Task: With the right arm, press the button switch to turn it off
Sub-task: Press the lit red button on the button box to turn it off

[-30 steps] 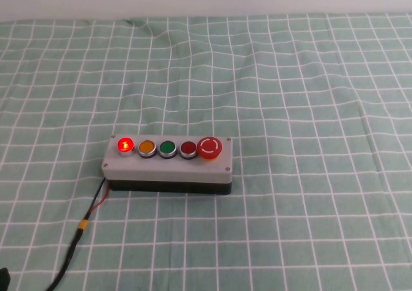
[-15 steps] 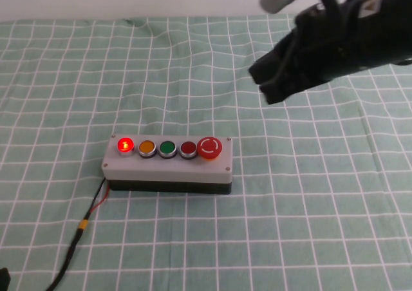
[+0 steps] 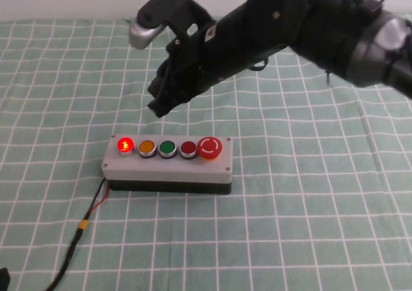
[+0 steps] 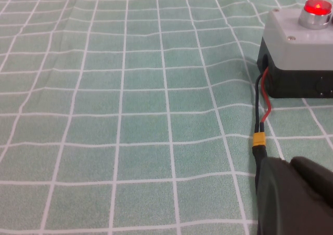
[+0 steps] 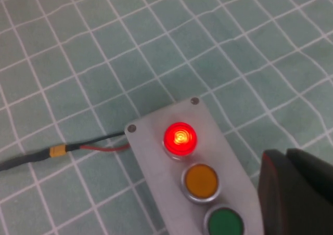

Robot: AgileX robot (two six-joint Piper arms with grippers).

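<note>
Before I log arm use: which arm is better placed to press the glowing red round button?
Right. The right gripper hovers close above the grey switch box, facing its glowing red round button; the left gripper sits low by the black cable.

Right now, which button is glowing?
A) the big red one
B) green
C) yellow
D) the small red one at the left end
D: the left-end red button glows; the right gripper hovers near the button box without touching it, and the left gripper sits low by its cable.
</note>
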